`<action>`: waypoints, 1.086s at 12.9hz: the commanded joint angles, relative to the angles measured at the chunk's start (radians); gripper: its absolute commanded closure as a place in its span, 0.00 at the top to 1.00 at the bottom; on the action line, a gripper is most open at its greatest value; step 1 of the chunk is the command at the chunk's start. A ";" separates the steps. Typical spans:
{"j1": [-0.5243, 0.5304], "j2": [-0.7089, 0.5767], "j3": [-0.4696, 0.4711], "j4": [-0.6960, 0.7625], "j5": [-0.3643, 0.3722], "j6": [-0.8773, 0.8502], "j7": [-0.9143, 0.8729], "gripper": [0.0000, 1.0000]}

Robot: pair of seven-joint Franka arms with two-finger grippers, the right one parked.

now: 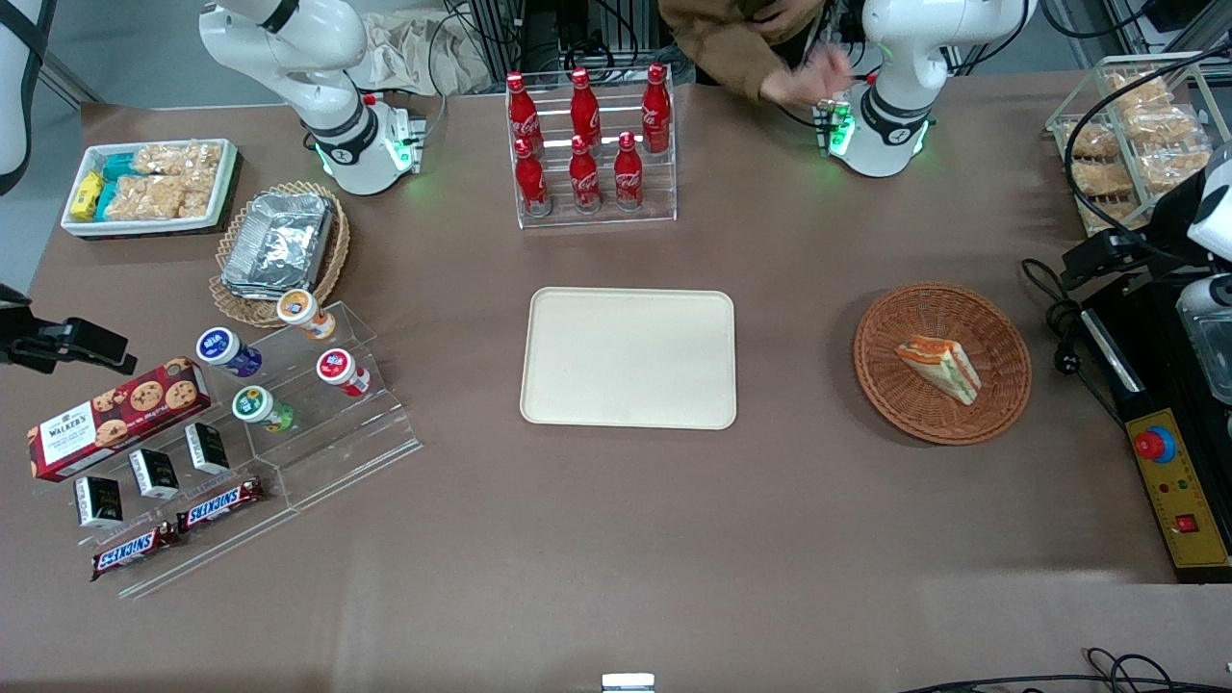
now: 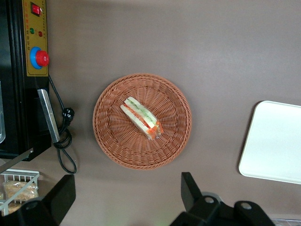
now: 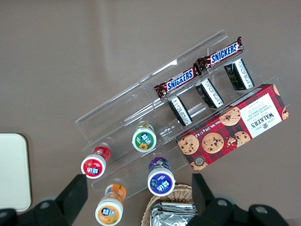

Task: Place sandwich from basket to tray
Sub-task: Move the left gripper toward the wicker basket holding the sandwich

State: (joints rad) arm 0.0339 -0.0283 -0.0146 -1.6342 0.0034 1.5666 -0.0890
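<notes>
Front cam overhead; left wrist cam looks down, sharing basket (image 1: 941, 362).

Robot lab bench dressed as a mock snack counter. Brown-covered table (image 1: 616, 539) with two arm bases bolted on, green status lights. Control box with red emergency stop button (image 1: 1154, 445) and loose cables at the working arm's end. Cola bottles (image 1: 585, 135) on clear acrylic steps; Snickers bars (image 1: 222, 504) and cookie box (image 1: 115, 416) on another.

I read "SNICKERS" on two chocolate bars (image 3: 181, 81), "WALKER'S" on the red cookie box (image 3: 233, 125), and the Coca-Cola script on the red bottles (image 1: 585, 135). The hand (image 2: 127, 200) carries no text.
</notes>
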 commanded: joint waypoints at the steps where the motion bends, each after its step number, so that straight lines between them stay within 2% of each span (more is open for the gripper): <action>1: 0.006 0.011 -0.004 0.027 -0.002 -0.022 -0.002 1.00; 3: 0.000 0.019 -0.007 0.027 0.006 -0.022 -0.079 1.00; 6: -0.003 0.022 -0.016 0.008 0.001 -0.022 -0.438 1.00; 8: -0.005 0.008 -0.016 -0.082 0.007 0.009 -0.544 1.00; 10: -0.003 -0.016 -0.016 -0.189 0.012 0.114 -0.659 1.00; 11: -0.005 -0.028 -0.025 -0.269 0.042 0.194 -0.719 1.00; 13: -0.003 -0.022 -0.048 -0.390 0.063 0.364 -0.944 1.00; 14: 0.000 -0.022 -0.048 -0.451 0.063 0.448 -1.001 1.00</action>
State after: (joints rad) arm 0.0305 -0.0134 -0.0526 -1.9583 0.0443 1.8905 -0.9519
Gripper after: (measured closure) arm 0.000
